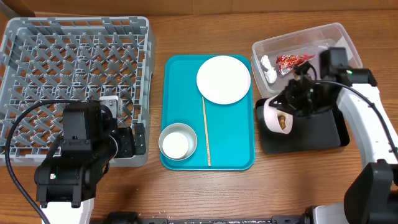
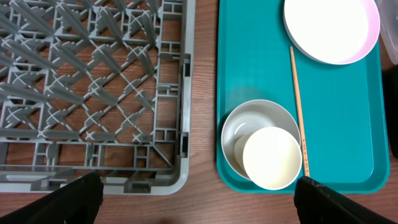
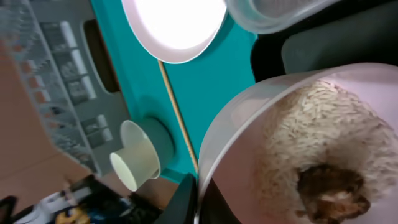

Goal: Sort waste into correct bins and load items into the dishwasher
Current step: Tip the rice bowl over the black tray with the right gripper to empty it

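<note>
Right gripper (image 1: 293,98) clamped shut on rim of pale pink bowl (image 1: 273,116); bowl tipped on its side over black tray (image 1: 314,134); rice (image 3: 311,118) and brown scrap (image 3: 329,190) inside it; left gripper (image 2: 199,202) spread wide, empty, at corner of grey dish rack (image 1: 74,62); wrapper (image 1: 291,61) and tissue (image 1: 269,67) in clear tub (image 1: 341,32); plate (image 1: 223,79), stick (image 1: 206,130), cup (image 1: 175,145) nested in grey bowl (image 1: 188,132), all on teal tray (image 1: 236,143).
</note>
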`<state>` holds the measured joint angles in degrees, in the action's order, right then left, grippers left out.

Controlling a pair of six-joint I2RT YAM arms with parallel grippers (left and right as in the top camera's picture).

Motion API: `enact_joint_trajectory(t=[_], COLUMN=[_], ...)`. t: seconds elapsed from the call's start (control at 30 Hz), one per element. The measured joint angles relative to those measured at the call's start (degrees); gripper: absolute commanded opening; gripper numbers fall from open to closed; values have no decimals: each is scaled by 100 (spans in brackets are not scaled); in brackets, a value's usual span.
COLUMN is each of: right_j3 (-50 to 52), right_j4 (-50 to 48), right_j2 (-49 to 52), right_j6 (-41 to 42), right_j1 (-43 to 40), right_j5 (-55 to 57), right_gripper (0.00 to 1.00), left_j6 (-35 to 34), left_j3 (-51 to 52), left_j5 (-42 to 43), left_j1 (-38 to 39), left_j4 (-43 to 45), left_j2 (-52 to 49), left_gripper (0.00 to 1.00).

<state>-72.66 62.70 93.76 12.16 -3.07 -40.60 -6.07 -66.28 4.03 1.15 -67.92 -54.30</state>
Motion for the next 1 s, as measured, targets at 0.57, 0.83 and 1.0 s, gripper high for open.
enact_joint_trajectory(t=[0.57, 0.83, 1.0], right_j3=[1344, 1344, 1344], right_j4=[-1005, -1043, -1080], right_j2=[0, 0, 0], right_j6=[-579, -376, -129], right_j1=[-1696, -2218, -2426], right_j5=[-2874, -3316, -3397], right_gripper=[4, 4, 4], left_j6=[0, 0, 0], left_j3=[0, 0, 0], left_j5=[0, 0, 0], left_j1=[0, 0, 0], left_j4=[-2, -4, -4], left_j2=[0, 0, 0], left_gripper=[100, 100, 100])
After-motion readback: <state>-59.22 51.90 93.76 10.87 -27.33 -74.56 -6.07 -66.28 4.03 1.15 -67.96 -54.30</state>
